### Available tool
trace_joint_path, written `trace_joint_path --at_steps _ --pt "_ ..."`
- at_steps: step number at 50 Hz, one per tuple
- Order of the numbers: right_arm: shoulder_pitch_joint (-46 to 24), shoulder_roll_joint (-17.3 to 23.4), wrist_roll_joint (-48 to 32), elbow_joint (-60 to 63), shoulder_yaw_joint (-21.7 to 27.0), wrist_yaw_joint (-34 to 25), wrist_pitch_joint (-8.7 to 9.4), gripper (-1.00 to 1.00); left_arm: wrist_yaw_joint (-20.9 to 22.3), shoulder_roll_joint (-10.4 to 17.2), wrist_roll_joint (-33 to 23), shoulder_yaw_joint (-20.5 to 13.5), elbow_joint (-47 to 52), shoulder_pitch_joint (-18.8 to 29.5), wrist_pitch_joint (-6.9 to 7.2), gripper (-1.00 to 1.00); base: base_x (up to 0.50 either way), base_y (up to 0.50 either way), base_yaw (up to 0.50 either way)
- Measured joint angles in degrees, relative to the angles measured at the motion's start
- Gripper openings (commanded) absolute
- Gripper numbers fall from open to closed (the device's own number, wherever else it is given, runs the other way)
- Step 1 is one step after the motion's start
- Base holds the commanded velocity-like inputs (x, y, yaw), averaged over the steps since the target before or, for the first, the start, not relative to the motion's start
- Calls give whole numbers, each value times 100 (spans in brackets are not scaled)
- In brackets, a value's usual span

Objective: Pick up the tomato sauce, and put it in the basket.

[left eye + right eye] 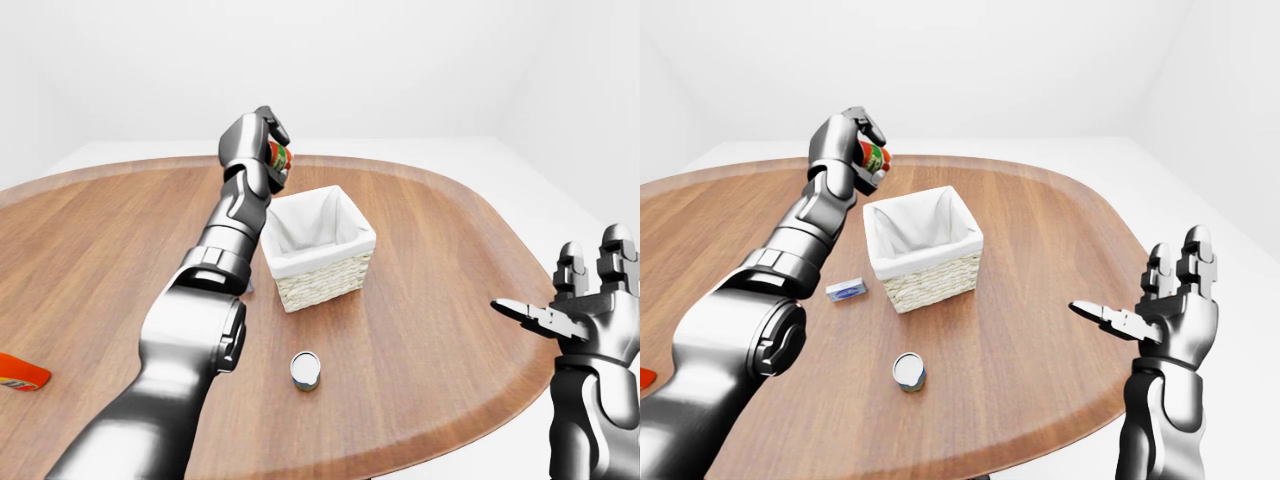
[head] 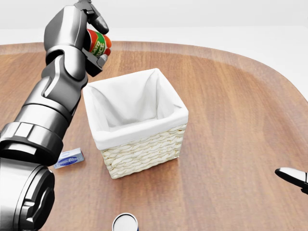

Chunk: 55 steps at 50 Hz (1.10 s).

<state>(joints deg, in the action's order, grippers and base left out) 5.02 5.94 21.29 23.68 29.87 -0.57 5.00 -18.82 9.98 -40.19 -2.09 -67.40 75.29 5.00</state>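
My left hand (image 2: pixel 91 36) is shut on the tomato sauce (image 2: pixel 99 43), a small red can with a green label. It holds the can in the air above the upper left corner of the basket (image 2: pixel 144 149). The basket is woven wicker with a white cloth lining and stands near the middle of the wooden table (image 2: pixel 231 96). It looks empty inside. My right hand (image 1: pixel 1175 315) is open with fingers spread, off the table's right edge, holding nothing.
A small tin can (image 1: pixel 305 370) stands upright on the table below the basket. A small blue and white packet (image 2: pixel 69 159) lies to the basket's left. An orange-red object (image 1: pixel 20 373) lies at the left edge of the left-eye view.
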Motion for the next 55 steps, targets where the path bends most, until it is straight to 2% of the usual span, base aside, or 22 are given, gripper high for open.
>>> trace_joint_path --at_steps 14,22,31,55 --pt "16 -15 4 93 -1 -11 0 100 1373 -186 -62 -72 -810 348 0 -100 0 0 0" --pt "19 -23 5 113 -1 -22 0 100 1807 -310 -147 -63 -976 263 0 -100 0 0 0" --pt "15 -22 13 143 -6 -24 0 100 1973 -387 -293 -25 -1063 145 0 -100 0 0 0" --pt "31 -47 13 231 -6 -40 0 100 1894 -464 -742 23 -1144 -190 0 -100 0 0 0"
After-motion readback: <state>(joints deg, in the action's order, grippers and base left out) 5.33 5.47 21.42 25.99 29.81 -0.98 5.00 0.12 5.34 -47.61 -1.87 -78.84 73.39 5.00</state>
